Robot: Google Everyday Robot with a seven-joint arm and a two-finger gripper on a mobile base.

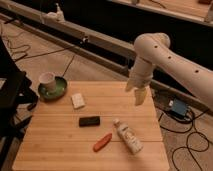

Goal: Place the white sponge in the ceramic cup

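The white sponge [77,100], a small rectangular block, lies flat; the gripper [136,91] hovers well apart, fingers spread and empty.

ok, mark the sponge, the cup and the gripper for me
sponge [77,100]: camera view, middle of its top face.
cup [47,80]: camera view, its outer wall; it stands on the green plate [61,89].
gripper [135,94]: camera view, midway between its open fingertips, over the far right corner of the table [60,145].
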